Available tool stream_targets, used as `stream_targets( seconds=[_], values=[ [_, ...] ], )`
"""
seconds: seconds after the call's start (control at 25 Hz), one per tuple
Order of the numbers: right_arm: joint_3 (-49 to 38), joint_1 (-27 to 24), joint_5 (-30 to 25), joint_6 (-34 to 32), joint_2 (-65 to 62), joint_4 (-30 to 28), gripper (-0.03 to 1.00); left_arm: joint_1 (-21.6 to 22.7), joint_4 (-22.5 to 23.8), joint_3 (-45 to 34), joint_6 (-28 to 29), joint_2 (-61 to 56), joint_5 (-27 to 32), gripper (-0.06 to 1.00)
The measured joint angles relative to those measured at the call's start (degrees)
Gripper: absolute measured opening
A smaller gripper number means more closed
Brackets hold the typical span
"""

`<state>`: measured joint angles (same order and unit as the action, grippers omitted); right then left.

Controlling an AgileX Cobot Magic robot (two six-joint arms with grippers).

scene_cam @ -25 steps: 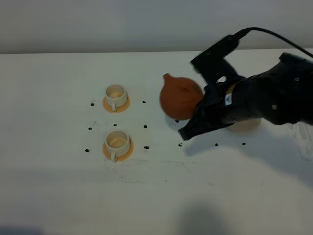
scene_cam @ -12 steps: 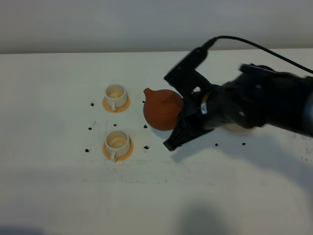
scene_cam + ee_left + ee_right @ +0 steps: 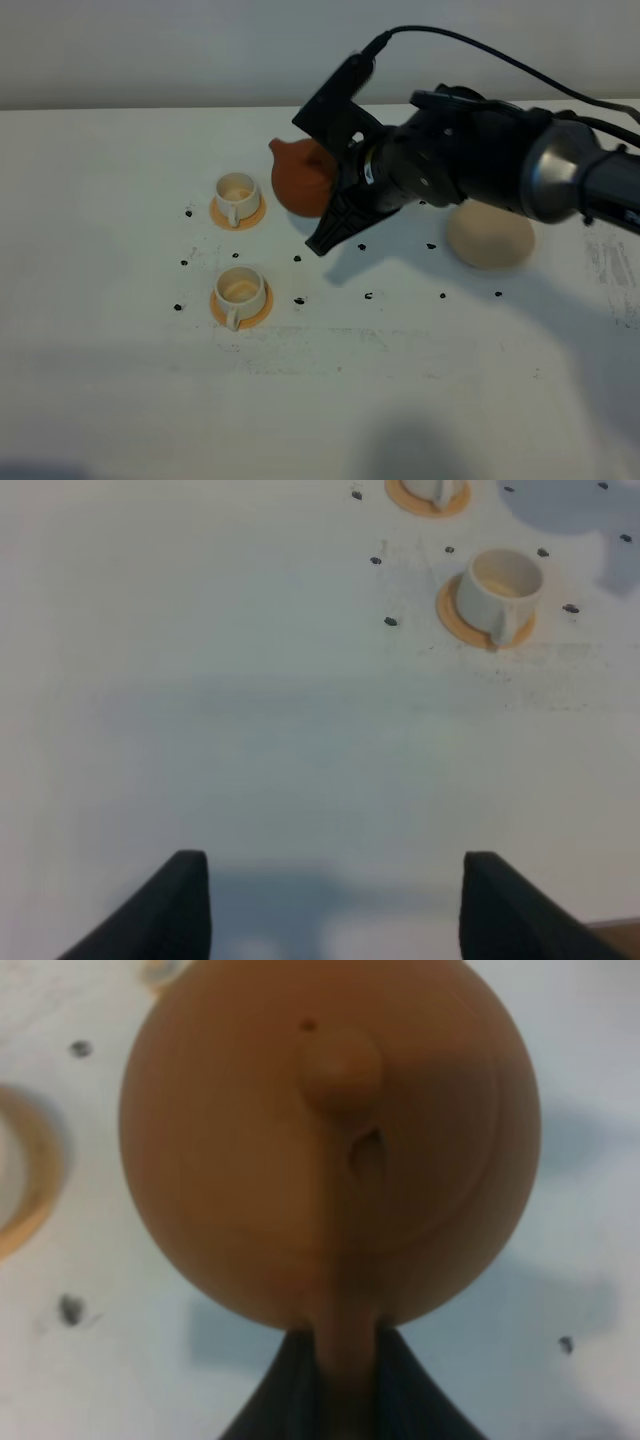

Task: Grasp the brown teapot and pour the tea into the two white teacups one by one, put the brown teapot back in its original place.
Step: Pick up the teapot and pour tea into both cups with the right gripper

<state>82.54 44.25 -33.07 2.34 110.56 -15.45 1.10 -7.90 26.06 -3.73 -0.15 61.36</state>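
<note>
The brown teapot (image 3: 298, 180) hangs above the table just right of the far white teacup (image 3: 237, 192), its spout pointing left toward that cup. My right gripper (image 3: 338, 190) is shut on the teapot's handle. In the right wrist view the teapot (image 3: 330, 1140) fills the picture, lid knob up, and the handle runs down between the fingers (image 3: 290, 1395). The near white teacup (image 3: 240, 288) stands on its saucer in front. The pale beige coaster (image 3: 490, 238) lies bare to the right. My left gripper (image 3: 335, 910) is open and empty over bare table; it sees the near teacup (image 3: 500, 583).
Small black marks (image 3: 297, 258) dot the white table (image 3: 120, 380) around the cups and the coaster. The black right arm (image 3: 470, 160) and its cable reach across the middle. An orange-tan saucer edge (image 3: 25, 1195) shows beside the teapot in the right wrist view.
My right gripper has carried the teapot left and back, from beside the coaster to near the far teacup. The coaster has come out from under the arm.
</note>
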Motion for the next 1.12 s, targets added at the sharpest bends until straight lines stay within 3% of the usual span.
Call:
stream_targets(
  seconds=[0.44, 1.12],
  values=[
    [7.0, -0.5, -0.8, 0.1, 6.4, -4.9, 0.09, 0.0, 0.0, 0.0, -0.1, 0.0, 0.0, 0.51],
    [7.9, -0.5, 1.9, -1.1, 9.8, -9.9, 0.09, 0.0, 0.0, 0.0, -0.1, 0.0, 0.0, 0.51]
  ],
)
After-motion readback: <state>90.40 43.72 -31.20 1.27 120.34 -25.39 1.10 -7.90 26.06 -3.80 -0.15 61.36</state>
